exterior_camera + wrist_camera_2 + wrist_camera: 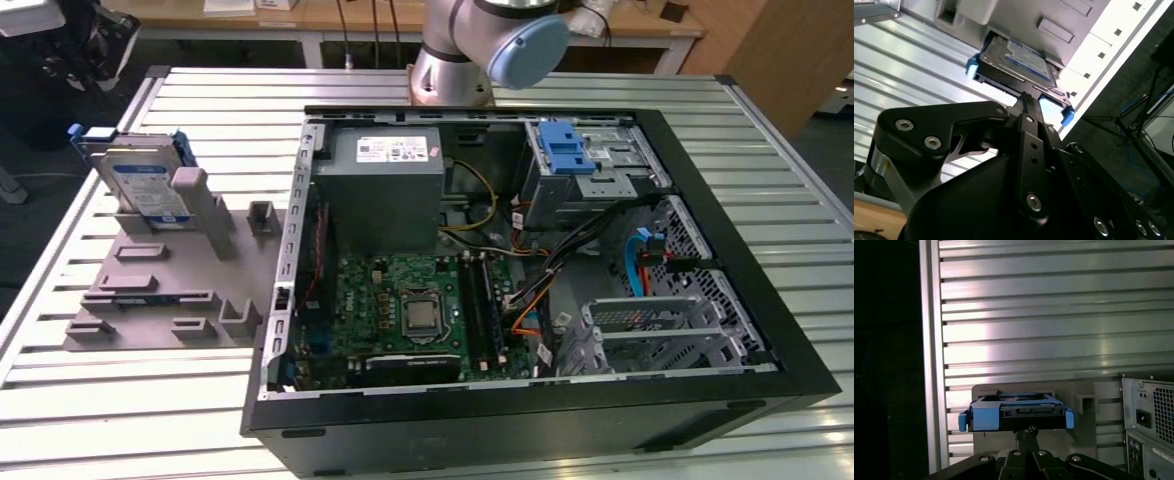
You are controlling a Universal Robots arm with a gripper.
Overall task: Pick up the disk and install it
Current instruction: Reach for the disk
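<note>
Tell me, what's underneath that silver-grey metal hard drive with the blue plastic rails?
The silver-grey hard drive stands on edge in a grey plastic holder lying on the ribbed metal table. The holder's posts cover its lower edge, so how it seats is hidden.

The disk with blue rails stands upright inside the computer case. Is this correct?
No. The disk with blue rails stands upright, but outside the computer case, in a grey holder on the table, as the exterior view shows.
</note>
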